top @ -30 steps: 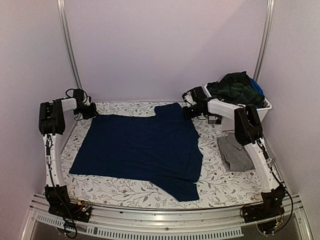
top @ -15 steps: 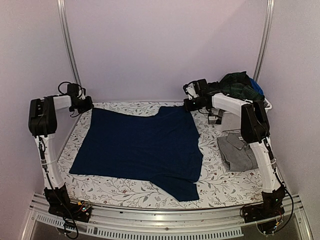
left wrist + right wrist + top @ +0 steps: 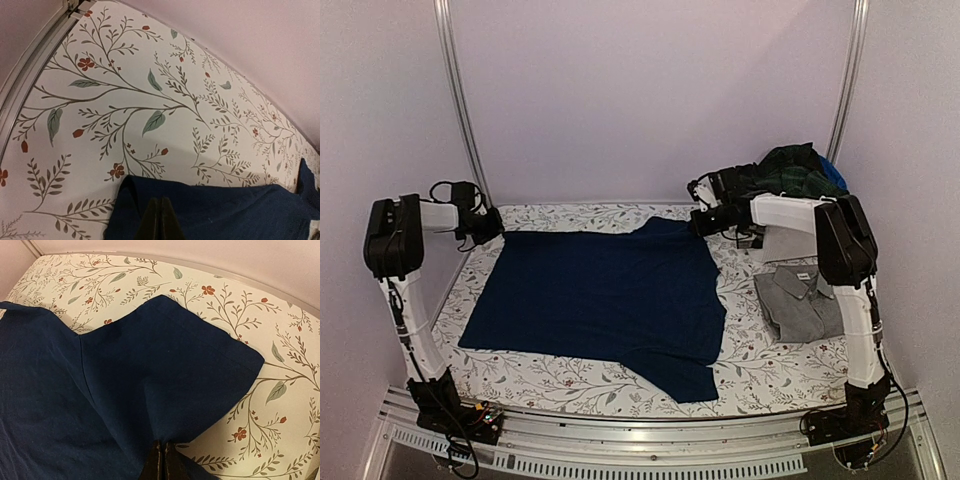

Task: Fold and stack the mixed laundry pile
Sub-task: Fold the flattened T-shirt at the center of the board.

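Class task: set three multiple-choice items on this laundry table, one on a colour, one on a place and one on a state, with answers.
1. What colour is the spread garment? A red; B navy; C white.
2. Where is the grey shirt? A on the spread garment; B hanging from a gripper; C on the table cloth beside it.
3. The left gripper and right gripper are: A both shut on the spread garment's far edge; B both open; C one open.
Answers: 1 B: dark blue fabric. 2 C: folded on the floral cloth, apart. 3 A: each wrist view shows a closed gripper pinching blue cloth.
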Controlling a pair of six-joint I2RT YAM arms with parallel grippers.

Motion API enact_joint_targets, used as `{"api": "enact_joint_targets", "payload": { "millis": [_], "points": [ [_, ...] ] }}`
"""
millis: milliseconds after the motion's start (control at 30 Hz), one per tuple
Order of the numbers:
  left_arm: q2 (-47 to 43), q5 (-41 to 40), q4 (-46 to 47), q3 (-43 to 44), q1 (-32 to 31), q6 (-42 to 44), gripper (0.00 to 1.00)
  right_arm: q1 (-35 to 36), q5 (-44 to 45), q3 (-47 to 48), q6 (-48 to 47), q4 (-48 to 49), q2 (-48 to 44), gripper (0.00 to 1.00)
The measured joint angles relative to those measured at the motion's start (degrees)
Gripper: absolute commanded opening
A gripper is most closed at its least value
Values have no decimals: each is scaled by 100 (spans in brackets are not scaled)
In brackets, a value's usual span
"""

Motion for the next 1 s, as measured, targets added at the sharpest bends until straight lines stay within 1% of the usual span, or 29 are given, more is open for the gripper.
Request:
{"api": "enact_joint_targets", "payload": {
  "millis": [200, 567, 767, 1000],
  "points": [
    [-343, -166, 57, -356, 52, -107, 0, 37, -39, -494, -4, 205, -323, 0],
    [-1410, -490, 20, -1718, 348, -275, 0, 208, -129, -1792, 4, 551, -1152, 0],
    [-1561, -664, -26, -2006, 348, -293, 0, 339, -153, -2535, 26, 778, -1602, 0],
    [-1552, -758, -79, -2345, 348, -308, 0, 358, -170, -2857, 87, 907, -1611, 0]
  ]
}}
